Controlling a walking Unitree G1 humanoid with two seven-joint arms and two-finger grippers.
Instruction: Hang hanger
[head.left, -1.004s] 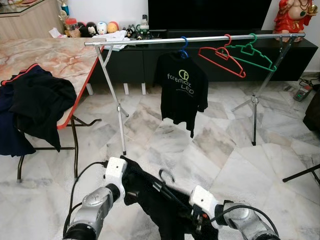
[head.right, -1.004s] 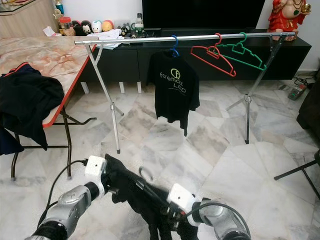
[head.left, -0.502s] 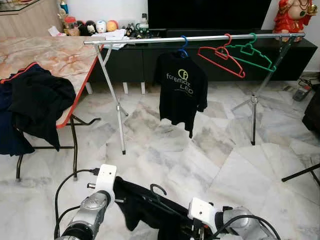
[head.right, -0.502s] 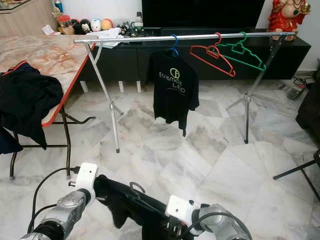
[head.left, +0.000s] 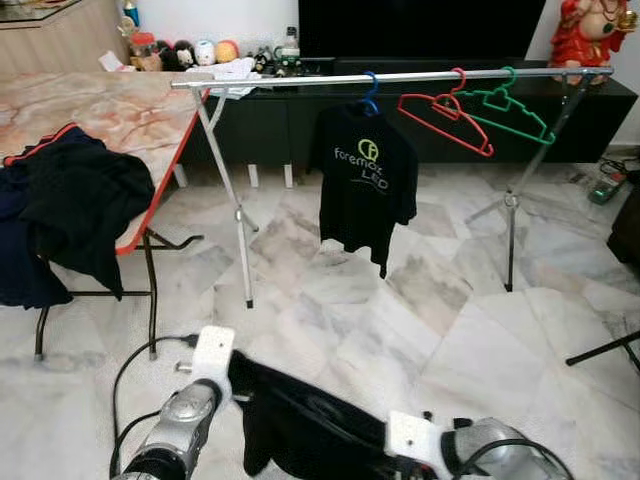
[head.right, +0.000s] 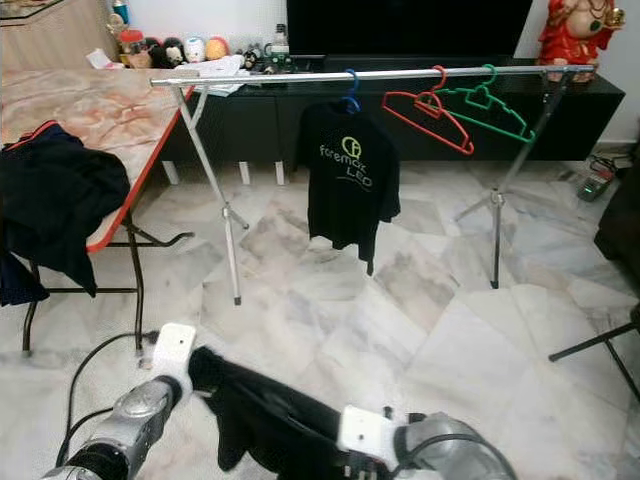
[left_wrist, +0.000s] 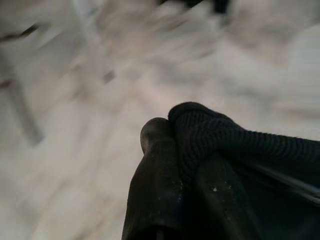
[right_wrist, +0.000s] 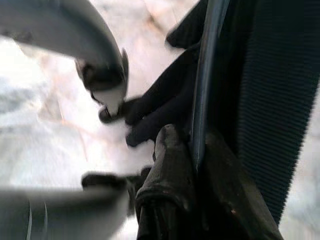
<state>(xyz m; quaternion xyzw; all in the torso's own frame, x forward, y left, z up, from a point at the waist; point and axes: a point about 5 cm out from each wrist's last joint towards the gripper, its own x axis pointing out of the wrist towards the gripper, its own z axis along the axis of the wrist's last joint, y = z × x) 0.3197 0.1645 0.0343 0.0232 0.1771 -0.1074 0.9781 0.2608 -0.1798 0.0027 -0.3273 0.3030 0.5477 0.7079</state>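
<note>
A black garment on a dark hanger hangs low over the floor between my two arms. My left gripper is shut on a fold of the garment's cloth at its left end. My right gripper is shut on the hanger's thin dark bar, with cloth draped beside it. Ahead stands a silver clothes rail. It carries a black printed T-shirt on a blue hanger, a bare red hanger and a bare green hanger.
A marble-topped folding table stands at the left with dark clothes hanging over its edge. Behind the rail runs a black TV cabinet. A black stand leg lies at the right. Marble floor stretches between me and the rail.
Both arms and the garment have sunk lower in the eye views. The hanger's hook, which stood up above the cloth earlier, has dropped out of sight.
</note>
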